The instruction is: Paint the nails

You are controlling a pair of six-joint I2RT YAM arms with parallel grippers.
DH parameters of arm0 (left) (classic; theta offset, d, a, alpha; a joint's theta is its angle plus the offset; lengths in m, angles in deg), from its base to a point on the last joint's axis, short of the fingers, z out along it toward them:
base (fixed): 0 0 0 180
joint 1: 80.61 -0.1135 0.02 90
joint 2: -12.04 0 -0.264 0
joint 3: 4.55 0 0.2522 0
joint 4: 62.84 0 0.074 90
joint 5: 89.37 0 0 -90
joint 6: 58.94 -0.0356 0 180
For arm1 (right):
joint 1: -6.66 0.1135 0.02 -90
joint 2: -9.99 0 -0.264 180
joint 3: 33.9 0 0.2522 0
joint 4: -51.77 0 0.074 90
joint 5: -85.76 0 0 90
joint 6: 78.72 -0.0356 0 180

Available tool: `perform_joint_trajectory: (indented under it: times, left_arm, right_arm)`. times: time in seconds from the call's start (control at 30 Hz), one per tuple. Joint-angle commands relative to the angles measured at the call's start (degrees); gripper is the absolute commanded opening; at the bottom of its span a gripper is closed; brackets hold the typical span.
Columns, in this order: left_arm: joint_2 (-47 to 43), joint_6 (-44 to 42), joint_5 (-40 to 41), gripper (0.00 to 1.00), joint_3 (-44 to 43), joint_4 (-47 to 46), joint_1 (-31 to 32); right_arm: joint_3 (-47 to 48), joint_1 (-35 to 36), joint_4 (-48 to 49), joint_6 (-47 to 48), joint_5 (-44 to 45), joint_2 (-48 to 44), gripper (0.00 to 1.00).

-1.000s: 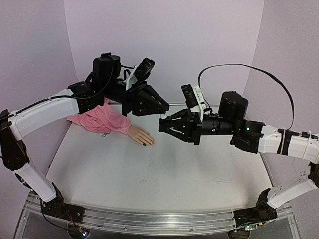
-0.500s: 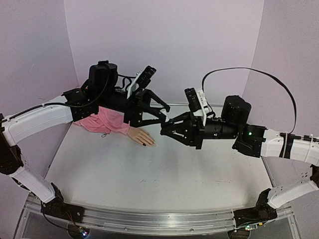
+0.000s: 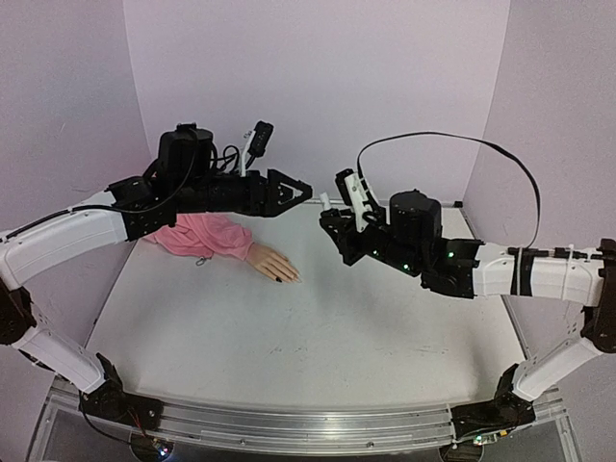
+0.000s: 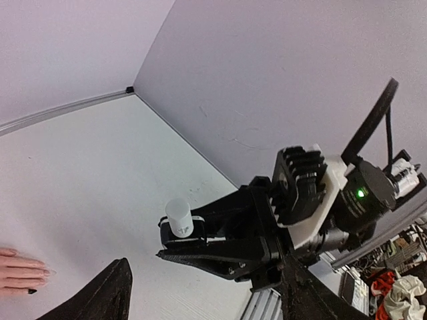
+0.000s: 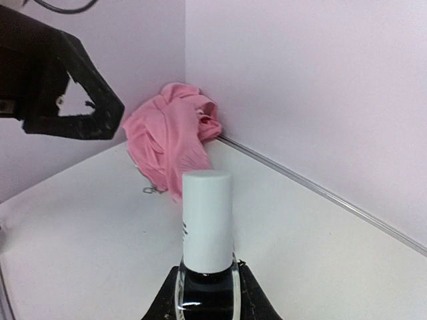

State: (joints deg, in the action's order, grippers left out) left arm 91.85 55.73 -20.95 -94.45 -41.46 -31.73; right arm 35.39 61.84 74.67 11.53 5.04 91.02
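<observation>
Left jaws: spread wide with nothing between them. The left gripper (image 3: 300, 190) hung in the air above the tabletop (image 3: 289, 346), aimed at the right gripper (image 3: 329, 217).
Right jaws: clenched on the dark glass body of the polish bottle (image 5: 207, 230), which stood upright with its white cap on.
Bottle's place: held aloft, just beside the tips of the left gripper but not touching them.
Mannequin hand (image 3: 270, 263): lay flat on the tabletop toward the back left, fingers pointing right.
Nails (image 3: 280, 279): at those fingertips, below both grippers and apart from the bottle — at least one looked dark, the rest too small to tell.
Pink sleeve (image 3: 197, 234): bunched up behind the wrist, near the corner.
</observation>
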Motion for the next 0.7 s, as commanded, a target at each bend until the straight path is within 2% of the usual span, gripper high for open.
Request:
perform_joint_trajectory:
  times: [0.0,0.13,0.33,0.67]
  left_arm:
    - [3.8,3.9,6.4,0.74,-5.3,-0.3,-0.5]
    - [7.4,5.1,6.5,0.65,-8.3,0.0,-0.6]
    - [11.1,6.3,5.3,0.59,-11.0,0.0,-0.6]
    - [13.3,7.3,1.4,0.29,-12.1,-0.1,0.1]
  right_arm:
    - [4.2,0.8,2.6,2.6,10.4,1.9,0.0]
    - [4.8,1.1,3.7,3.5,8.1,3.1,0.0]
    - [5.1,1.5,4.7,4.0,7.1,4.4,0.0]
    - [5.6,2.6,4.7,3.6,7.3,5.2,0.0]
